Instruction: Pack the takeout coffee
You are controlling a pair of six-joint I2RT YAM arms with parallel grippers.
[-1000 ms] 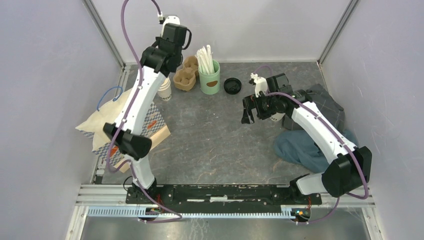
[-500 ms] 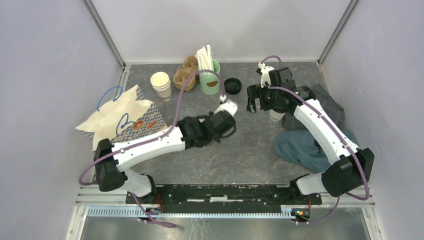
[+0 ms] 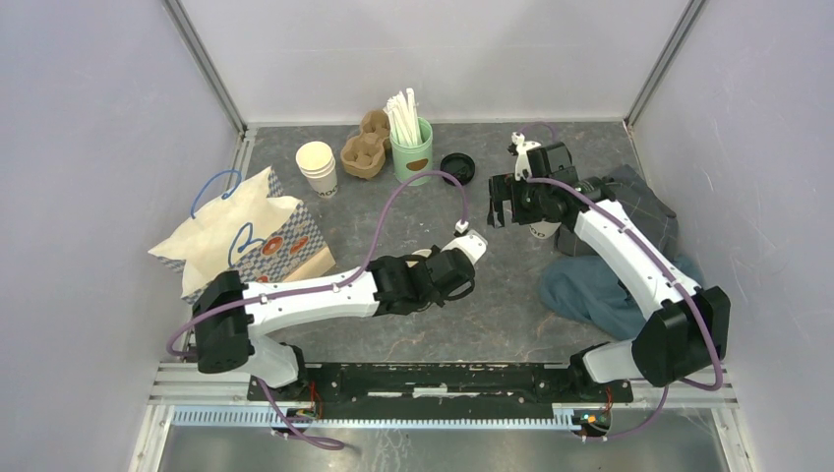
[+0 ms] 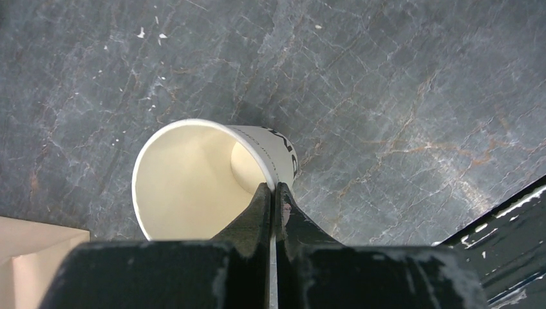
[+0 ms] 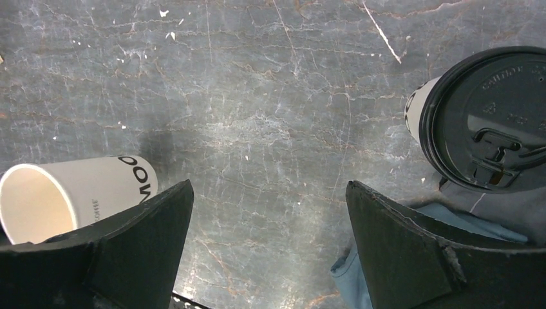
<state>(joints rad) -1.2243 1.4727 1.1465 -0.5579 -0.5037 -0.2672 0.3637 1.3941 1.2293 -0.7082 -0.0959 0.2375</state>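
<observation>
The takeout coffee [image 5: 489, 116], a white cup with a black lid, stands upright at the right of the right wrist view, beside a blue cloth. In the top view the coffee [image 3: 538, 231] is partly hidden under the right arm. My right gripper [image 5: 269, 185] is open and empty, over bare table left of the coffee; it also shows in the top view [image 3: 497, 211]. My left gripper [image 4: 275, 188] is shut on the rim wall of a lidless white cup [image 4: 193, 174] with dark print, held tilted over the table middle. That cup also shows in the right wrist view [image 5: 71, 193].
A patterned paper bag [image 3: 246, 236] lies at the left. Stacked white cups [image 3: 317, 167], a cardboard cup carrier [image 3: 364, 147], a green cup of stirrers [image 3: 413, 147] and a loose black lid [image 3: 456, 167] line the back. Blue and grey cloths [image 3: 600, 285] lie at the right.
My left arm swung from the back left, by the stacked cups, down to the table middle, now holding a lidless cup. My right gripper shifted slightly towards the back.
</observation>
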